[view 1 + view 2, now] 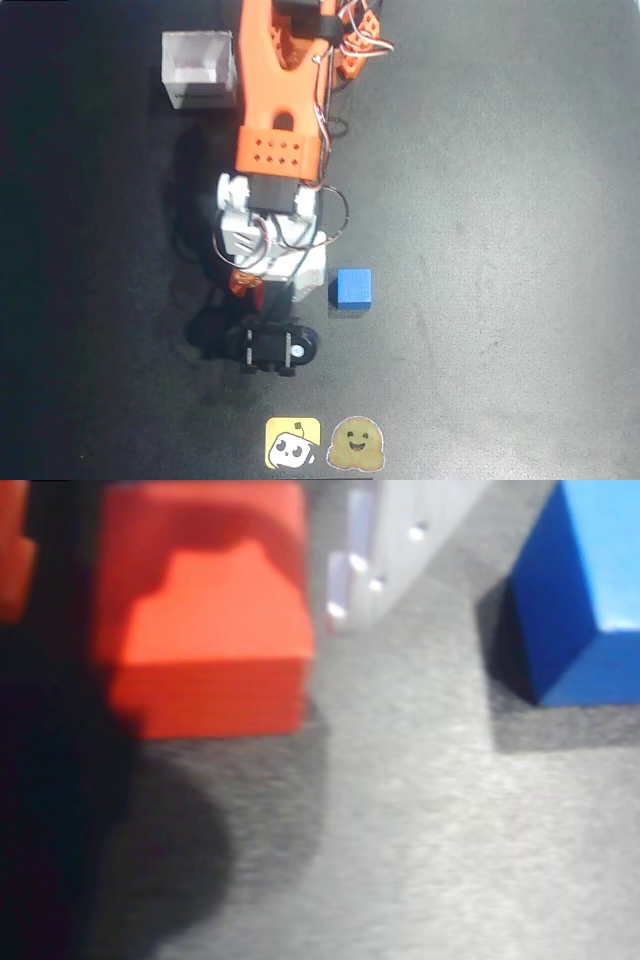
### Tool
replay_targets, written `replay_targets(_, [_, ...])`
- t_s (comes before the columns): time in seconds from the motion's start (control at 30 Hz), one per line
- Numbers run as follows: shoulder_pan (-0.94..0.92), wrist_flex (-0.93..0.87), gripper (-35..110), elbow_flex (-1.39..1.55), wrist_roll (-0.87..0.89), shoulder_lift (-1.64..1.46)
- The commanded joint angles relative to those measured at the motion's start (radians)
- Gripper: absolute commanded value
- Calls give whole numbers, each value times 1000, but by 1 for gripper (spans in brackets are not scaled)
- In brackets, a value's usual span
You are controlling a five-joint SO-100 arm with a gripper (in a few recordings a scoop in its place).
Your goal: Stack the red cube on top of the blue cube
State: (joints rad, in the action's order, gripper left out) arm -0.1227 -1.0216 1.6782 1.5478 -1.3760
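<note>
Red cube (pixel 205 645) on mat betw jaws, clamp state unclear, blue cube (pixel 585 590) just beside, open mat (pixel 450 860) below

A robotics test bench, seemingly. The dark matte table (pixel 520 200) carries an orange arm (pixel 275 90) with loose wiring. 2 cartoon stickers (pixel 325 443) mark its edge.

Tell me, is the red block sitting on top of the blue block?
No, the wrist view shows the red cube and the blue cube apart on the table.
</note>
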Motion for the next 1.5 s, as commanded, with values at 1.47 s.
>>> replay_targets(1.47, [227,-532,0,-307,172,-133])
